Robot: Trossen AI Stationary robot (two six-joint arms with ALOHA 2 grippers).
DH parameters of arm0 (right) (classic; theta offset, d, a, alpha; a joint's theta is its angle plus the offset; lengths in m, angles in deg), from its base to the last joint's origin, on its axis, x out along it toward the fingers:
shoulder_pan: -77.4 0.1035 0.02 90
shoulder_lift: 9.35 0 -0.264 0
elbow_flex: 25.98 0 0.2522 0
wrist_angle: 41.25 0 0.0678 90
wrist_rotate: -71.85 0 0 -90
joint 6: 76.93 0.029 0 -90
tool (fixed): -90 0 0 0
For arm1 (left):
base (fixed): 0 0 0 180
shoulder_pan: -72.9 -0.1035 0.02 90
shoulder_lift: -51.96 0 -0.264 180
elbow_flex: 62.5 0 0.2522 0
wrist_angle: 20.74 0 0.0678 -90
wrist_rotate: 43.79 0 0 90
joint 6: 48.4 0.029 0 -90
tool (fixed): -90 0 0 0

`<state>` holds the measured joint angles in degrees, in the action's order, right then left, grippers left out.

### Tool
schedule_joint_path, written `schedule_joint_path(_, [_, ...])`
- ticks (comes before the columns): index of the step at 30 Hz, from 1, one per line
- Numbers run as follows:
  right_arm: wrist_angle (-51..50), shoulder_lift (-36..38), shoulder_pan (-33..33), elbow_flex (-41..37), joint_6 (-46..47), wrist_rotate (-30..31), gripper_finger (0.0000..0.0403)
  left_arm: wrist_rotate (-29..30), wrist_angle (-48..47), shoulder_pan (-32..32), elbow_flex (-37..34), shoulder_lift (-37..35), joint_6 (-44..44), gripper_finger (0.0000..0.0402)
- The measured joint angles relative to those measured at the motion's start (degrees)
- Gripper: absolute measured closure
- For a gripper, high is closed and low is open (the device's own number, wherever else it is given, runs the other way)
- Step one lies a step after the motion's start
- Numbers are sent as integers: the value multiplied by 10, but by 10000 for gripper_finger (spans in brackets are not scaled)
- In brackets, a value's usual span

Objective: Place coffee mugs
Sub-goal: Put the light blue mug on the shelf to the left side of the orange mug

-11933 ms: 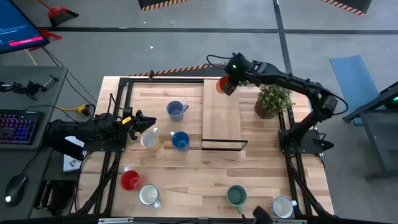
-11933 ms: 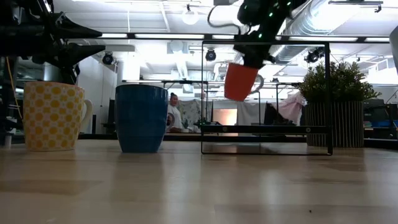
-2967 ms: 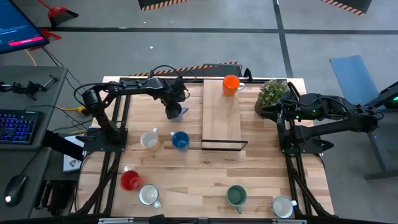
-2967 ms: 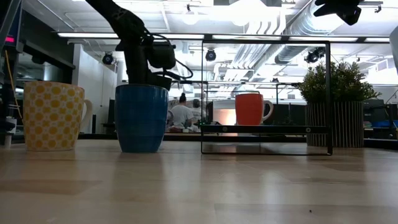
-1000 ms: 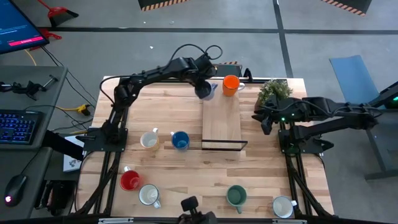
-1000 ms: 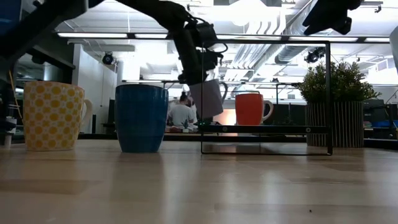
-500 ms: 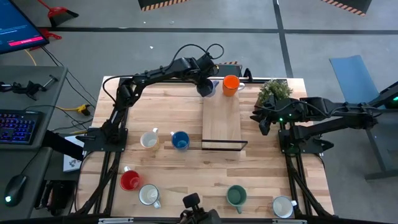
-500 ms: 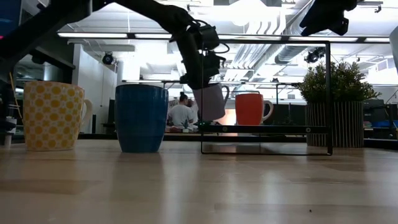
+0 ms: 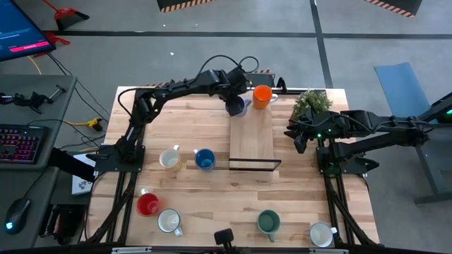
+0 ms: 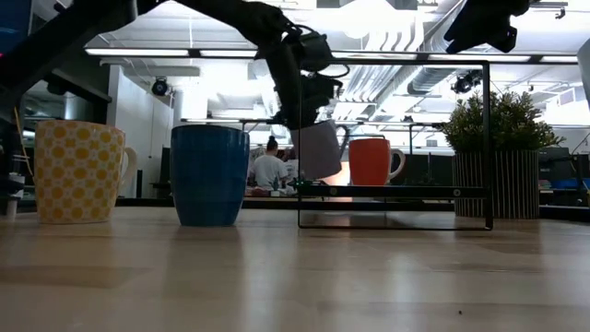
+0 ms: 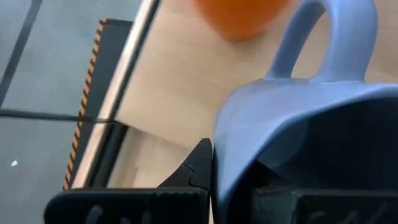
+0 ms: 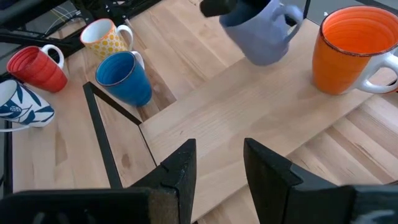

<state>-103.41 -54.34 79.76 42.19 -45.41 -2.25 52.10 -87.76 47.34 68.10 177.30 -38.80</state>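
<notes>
My left gripper is shut on a light blue mug, held just above the far left corner of a raised wooden shelf. In the low view the mug hangs tilted, just clear of the shelf top. An orange mug stands upright on the shelf's far end, right of the blue one. My right gripper waits open beside the shelf's right side, high above the table. The right wrist view shows its fingers apart with nothing between them. My left gripper holds the light blue mug by its rim wall, on the side opposite the handle. One finger is outside the wall and the other inside the hollow. The fingers slant down from the table's left. The mug hangs tilted, clear of the shelf.
On the table's near half stand a yellow-dotted mug, a dark blue mug, a red mug, a white patterned mug, a green mug and a white mug. A potted plant stands right of the shelf.
My left gripper has carried the light blue mug a little toward the table's right edge and the orange mug, sinking slightly over the shelf's far left corner. The mug stays tilted and clear of the shelf.
</notes>
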Motion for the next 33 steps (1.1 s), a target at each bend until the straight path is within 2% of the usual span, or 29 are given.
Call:
schedule_joint_path(14, [0, 0, 0, 0, 0, -16, 289, -6, -31, 66, 0, 9, -16, 393])
schedule_joint_path(22, [0, 0, 0, 0, 0, -26, 289, -7, -20, 72, 0, 16, -21, 362])
schedule_joint_path(33, [0, 0, 0, 0, 0, -26, 289, -7, -10, 69, 0, 16, -10, 357])
